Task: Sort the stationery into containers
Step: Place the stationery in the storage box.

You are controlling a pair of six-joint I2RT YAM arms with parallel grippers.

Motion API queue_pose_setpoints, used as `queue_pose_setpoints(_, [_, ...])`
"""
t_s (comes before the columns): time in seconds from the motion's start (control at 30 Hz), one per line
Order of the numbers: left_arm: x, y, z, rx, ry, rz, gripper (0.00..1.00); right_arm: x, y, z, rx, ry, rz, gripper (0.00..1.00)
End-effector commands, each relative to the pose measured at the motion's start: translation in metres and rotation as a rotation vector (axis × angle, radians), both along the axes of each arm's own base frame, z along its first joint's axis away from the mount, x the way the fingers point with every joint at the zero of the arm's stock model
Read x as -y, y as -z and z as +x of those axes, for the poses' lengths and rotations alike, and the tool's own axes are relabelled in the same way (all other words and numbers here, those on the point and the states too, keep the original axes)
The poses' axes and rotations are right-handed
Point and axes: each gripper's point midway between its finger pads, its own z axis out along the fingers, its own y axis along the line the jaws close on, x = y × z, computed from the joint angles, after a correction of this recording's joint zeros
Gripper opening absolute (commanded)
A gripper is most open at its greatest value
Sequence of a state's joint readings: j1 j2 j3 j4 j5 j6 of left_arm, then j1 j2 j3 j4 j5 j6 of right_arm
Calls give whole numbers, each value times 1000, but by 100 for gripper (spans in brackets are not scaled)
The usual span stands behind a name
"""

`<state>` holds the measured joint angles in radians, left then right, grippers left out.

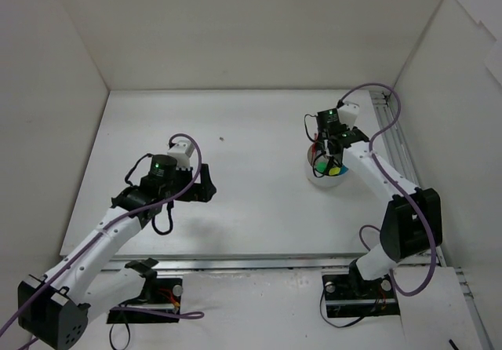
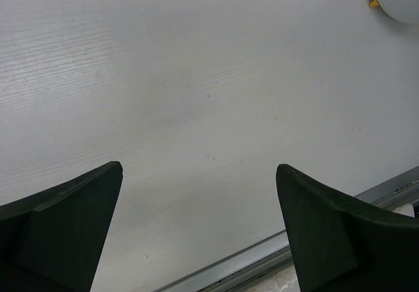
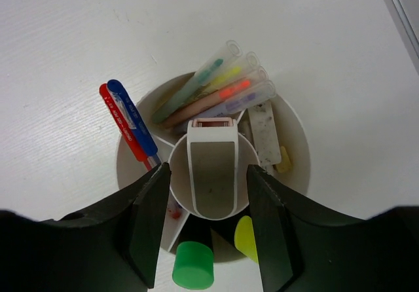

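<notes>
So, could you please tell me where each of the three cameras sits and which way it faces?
Top external: above and behind the bases, looking down on the table; both arms, left gripper and right gripper show.
Left wrist: on the left arm, facing bare table; its open fingers frame the bottom.
Right wrist: looking straight down into the tub; its fingers straddle the middle.
Shared: the tub appears in all three.

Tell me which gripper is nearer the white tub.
Right. The right gripper hangs directly above the tub, open. The left gripper sits well off to the tub's left, over the table.
</notes>
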<state>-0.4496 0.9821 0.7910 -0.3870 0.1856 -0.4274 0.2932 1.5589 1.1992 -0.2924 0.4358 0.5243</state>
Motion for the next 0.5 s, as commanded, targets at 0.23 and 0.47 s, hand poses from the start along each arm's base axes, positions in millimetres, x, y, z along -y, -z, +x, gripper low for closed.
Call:
queue_pose_setpoints(0.23, [3, -31, 7, 82, -7, -53, 100, 6, -40, -11, 133, 24, 42, 54])
queue_pose_setpoints(0.47, [1, -35, 3, 98, -10, -65, 100, 4, -34, -16, 120, 11, 43, 21])
